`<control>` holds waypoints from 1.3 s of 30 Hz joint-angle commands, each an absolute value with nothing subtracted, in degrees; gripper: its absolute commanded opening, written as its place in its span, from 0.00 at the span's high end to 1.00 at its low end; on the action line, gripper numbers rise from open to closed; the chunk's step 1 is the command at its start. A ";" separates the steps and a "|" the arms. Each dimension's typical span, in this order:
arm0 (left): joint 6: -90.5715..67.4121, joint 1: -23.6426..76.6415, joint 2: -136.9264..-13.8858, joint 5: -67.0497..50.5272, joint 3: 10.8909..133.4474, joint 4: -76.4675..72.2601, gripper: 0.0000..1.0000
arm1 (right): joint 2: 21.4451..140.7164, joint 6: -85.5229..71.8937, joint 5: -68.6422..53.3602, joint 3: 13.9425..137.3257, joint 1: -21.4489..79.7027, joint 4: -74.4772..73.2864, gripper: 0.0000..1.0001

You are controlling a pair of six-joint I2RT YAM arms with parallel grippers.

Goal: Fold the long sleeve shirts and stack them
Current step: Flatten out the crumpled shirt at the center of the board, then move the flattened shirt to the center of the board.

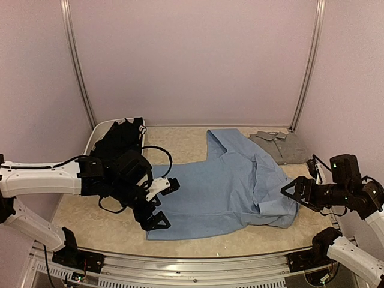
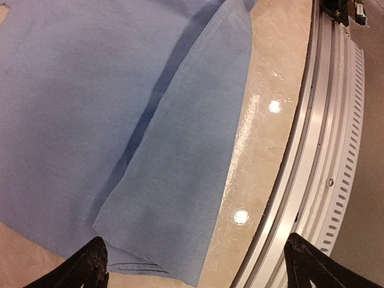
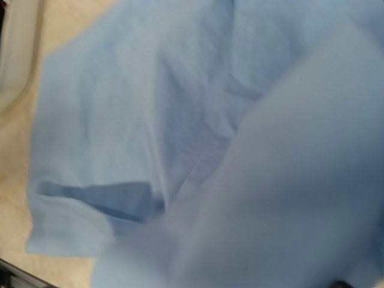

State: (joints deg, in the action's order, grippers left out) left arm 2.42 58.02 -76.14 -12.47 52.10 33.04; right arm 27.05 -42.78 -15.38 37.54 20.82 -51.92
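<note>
Light blue shirt (image 1: 228,186) is limp, light, so I'd pinch hem corners; my left claw (image 1: 162,204) gapes empty (right claw (image 1: 295,193): likewise)

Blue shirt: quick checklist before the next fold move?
1. Left gripper open over the hem: ok.
2. Right gripper open: ok, though its wrist view shows only blurred cloth.
3. Light blue shirt lying flat: not ok, bunched along its right edge.
4. Grey shirt folded, back right: ok.
5. Black shirt folded: not ok, heaped in the white tub.
</note>
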 commanded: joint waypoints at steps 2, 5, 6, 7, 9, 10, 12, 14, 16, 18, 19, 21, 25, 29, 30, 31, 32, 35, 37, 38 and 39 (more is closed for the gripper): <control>3.66 57.51 -73.13 -14.03 53.75 30.17 0.01 | 31.28 -39.42 -11.66 44.68 21.36 -57.19 0.01; -0.22 53.37 -72.76 -10.96 54.40 24.98 0.01 | 36.29 -36.81 -9.86 49.10 21.37 -55.32 0.01; -2.27 51.28 -73.58 -11.57 55.12 23.68 0.01 | 38.51 -35.76 -9.65 50.16 21.34 -53.90 0.01; -3.88 48.82 -74.38 -12.71 56.17 22.21 0.01 | 40.74 -34.42 -9.02 50.93 21.31 -52.18 0.01; -6.73 44.54 -77.89 -13.85 58.27 20.36 0.01 | 45.39 -31.51 -5.89 51.40 21.38 -47.68 0.00; -7.82 42.58 -79.39 -13.80 59.72 19.84 0.01 | 48.36 -29.89 -4.55 51.53 21.29 -45.38 0.01; -9.44 38.54 -83.63 -13.89 62.71 19.24 0.03 | 55.20 -25.92 -1.08 52.66 21.29 -40.52 0.03; -9.58 36.21 -90.61 -13.83 67.17 20.03 0.05 | 63.26 -22.82 1.53 55.30 21.35 -34.75 0.07; -9.56 34.95 -96.38 -12.14 70.41 20.42 0.09 | 69.42 -20.14 2.34 58.13 21.27 -29.80 0.11; -7.73 34.38 -101.29 -11.48 74.95 21.08 0.11 | 75.36 -17.62 0.25 61.40 21.27 -25.81 0.16; -6.72 34.06 -103.24 -10.85 76.81 21.70 0.12 | 78.71 -16.58 -2.03 63.57 21.39 -24.81 0.18; -5.16 32.87 -109.21 -11.46 80.46 23.06 0.15 | 84.86 -14.00 -5.01 67.23 21.89 -23.05 0.20; -3.06 30.29 -116.82 -14.09 86.21 26.05 0.20 | 93.86 -9.43 -7.90 72.33 22.69 -20.79 0.23; -0.14 29.24 -121.81 -11.40 91.42 31.50 0.19 | 100.98 -5.45 -11.83 76.76 22.90 -19.23 0.21; 1.05 29.05 -122.97 -10.28 92.35 32.78 0.16 | 102.53 -4.80 -11.86 77.77 22.96 -19.21 0.20; 1.59 28.77 -123.42 -9.56 92.73 32.96 0.14 | 103.97 -4.30 -11.88 78.75 23.02 -19.20 0.18; 1.58 28.55 -123.76 -9.71 92.76 32.82 0.13 | 105.04 -3.84 -11.98 79.55 22.98 -18.88 0.17; 2.26 28.13 -124.08 -10.90 92.42 32.23 0.13 | 108.18 -2.29 -12.02 81.64 23.03 -18.20 0.17; 2.61 28.21 -124.55 -10.38 92.41 32.25 0.13 | 110.75 -0.84 -11.58 83.98 23.20 -19.43 0.19; 2.78 28.21 -124.81 -9.98 92.52 32.44 0.15 | 111.95 -0.62 -10.81 85.05 23.28 -20.11 0.20; 2.99 28.28 -125.09 -9.74 92.50 32.76 0.17 | 113.07 0.28 -10.45 86.06 23.40 -20.73 0.21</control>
State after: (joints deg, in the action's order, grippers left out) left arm 0.78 28.29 -123.59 -10.85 91.33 30.92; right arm 109.51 -3.70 -10.83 81.60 22.55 -20.08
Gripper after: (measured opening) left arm 0.855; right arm 0.805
